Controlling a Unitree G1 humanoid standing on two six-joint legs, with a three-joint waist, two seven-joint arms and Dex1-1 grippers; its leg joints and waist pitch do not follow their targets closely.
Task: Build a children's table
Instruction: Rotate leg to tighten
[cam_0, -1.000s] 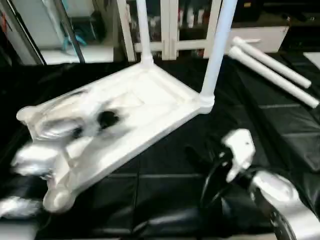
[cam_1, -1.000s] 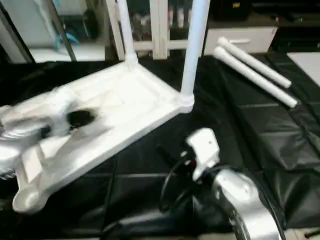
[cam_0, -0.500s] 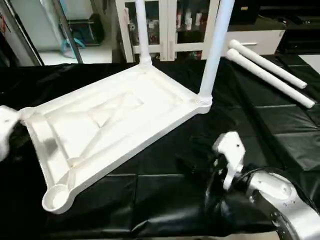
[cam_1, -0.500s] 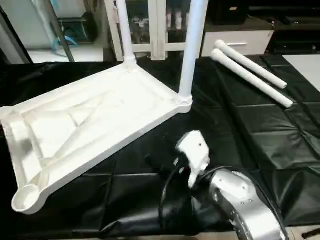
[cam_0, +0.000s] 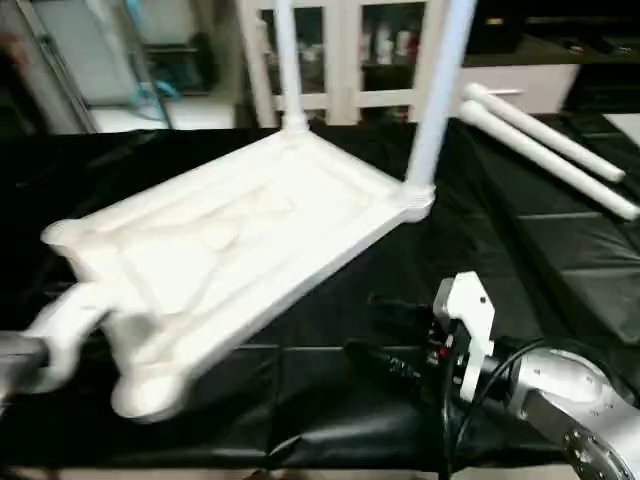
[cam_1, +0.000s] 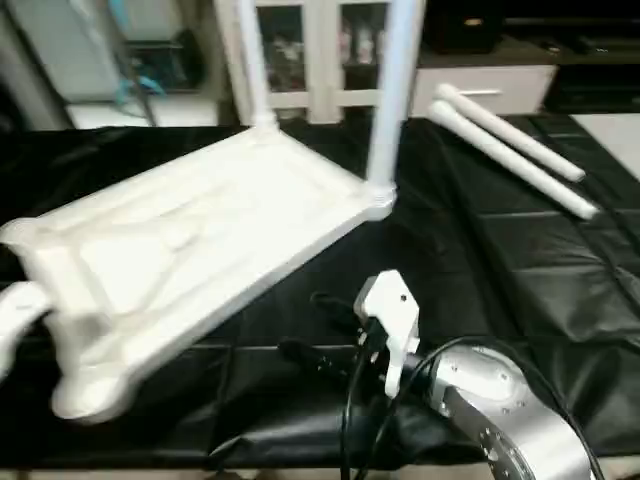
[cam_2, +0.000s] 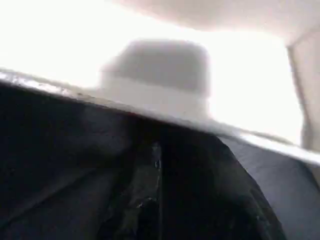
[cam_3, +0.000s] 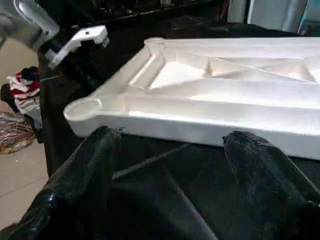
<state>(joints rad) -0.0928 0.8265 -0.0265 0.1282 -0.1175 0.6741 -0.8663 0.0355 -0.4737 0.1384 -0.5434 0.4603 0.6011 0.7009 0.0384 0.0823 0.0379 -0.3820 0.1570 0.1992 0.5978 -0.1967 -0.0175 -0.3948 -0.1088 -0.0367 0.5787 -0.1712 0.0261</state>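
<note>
- The black-covered tabletop (cam_0: 560, 270) carries everything (its cover is creased and shiny).
- The children's table (cam_0: 250, 240) lies upside down on it, towards the left and middle, with its ribbed underside facing up.
- Two legs stand upright in its far corner sockets, one at the back (cam_0: 288, 60) and one towards the right (cam_0: 435, 90).
- Its near corner socket (cam_0: 150, 390) is empty, a round open ring close to the front edge.
- Two loose legs (cam_0: 545, 135) (cam_0: 550, 162) lie side by side at the far right, well apart from the children's table.
- The right gripper (cam_3: 172, 135) hovers low at the front right, pointing towards the near long edge of the children's table. Its black fingers (cam_3: 95, 175) are spread wide and released, with nothing between them.
- The left gripper (cam_0: 60, 330) sits at the left, just beside the near left corner (it is blurred). Its fingers are nearly closed.
</note>
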